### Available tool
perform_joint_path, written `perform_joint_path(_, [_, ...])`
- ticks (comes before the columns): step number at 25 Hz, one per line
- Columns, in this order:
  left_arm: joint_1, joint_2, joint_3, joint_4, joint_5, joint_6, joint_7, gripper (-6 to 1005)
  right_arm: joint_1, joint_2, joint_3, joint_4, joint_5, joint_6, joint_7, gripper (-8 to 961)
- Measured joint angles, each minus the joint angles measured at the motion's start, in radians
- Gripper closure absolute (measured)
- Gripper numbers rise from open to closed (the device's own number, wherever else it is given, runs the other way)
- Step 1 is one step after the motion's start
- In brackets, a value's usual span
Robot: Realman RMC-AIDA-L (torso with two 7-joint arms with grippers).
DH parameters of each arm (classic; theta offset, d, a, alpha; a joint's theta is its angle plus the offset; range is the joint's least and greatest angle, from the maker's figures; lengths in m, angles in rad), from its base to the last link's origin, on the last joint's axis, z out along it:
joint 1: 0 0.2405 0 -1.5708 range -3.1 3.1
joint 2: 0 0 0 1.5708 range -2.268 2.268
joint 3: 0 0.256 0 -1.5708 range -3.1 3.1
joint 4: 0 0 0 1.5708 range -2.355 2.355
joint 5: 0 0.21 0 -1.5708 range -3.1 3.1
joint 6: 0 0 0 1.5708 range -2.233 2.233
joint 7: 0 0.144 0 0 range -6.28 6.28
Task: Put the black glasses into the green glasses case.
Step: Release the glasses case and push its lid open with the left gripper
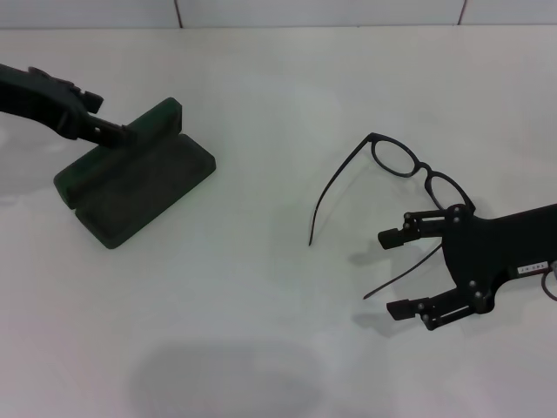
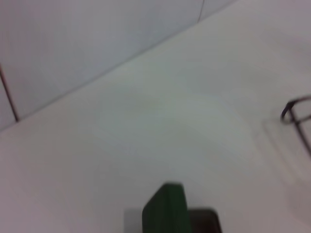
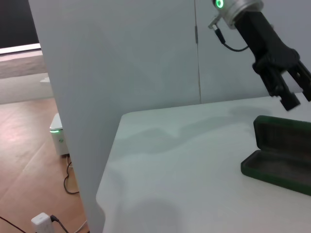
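Beside black glasses [image 1: 409, 165] right gripper [image 1: 409, 272] spread, left gripper [image 1: 122, 132] at green glasses case [image 1: 130, 178], fingers unclear

A plain white, matte tabletop [image 1: 261, 348] meets pale grey wall panels [image 3: 121, 58] divided by thin vertical seams. Beyond its edge lie a light brown wooden floor [image 3: 24, 160], a small white box [image 3: 58, 136] showing a green light, and dark cables [image 3: 73, 179].

My right gripper [image 1: 402, 273] is matte black with slim linked fingers [image 1: 393, 236], small screws and a white label, while my left gripper [image 3: 291, 92] wears a green-lit silver wrist ring and black cable.
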Motion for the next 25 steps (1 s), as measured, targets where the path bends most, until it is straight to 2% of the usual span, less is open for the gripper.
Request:
perform_joint_path(7, [-0.004,-0.041,0.112,-0.009,0.118,-0.118,-0.022,140,0.004,0.002,0.001,0.000,-0.004,0.002,0.007,95])
perform_joint_path(15, [0.003,-0.047,0.137,-0.010,0.124,-0.141,-0.004,140,-0.001,0.004,0.001,0.000,-0.004,0.003,0.007,96])
perform_joint_path(20, [0.015,-0.053,0.183,-0.010,0.118,-0.143,0.012,248,-0.002,0.004,0.002,0.001,-0.004,0.006,0.007,96])
perform_joint_path(25, [0.016,-0.059,0.186,-0.010,0.110,-0.146,0.020,384,-0.004,0.005,0.001,0.002,-0.004,0.012,0.008,96])
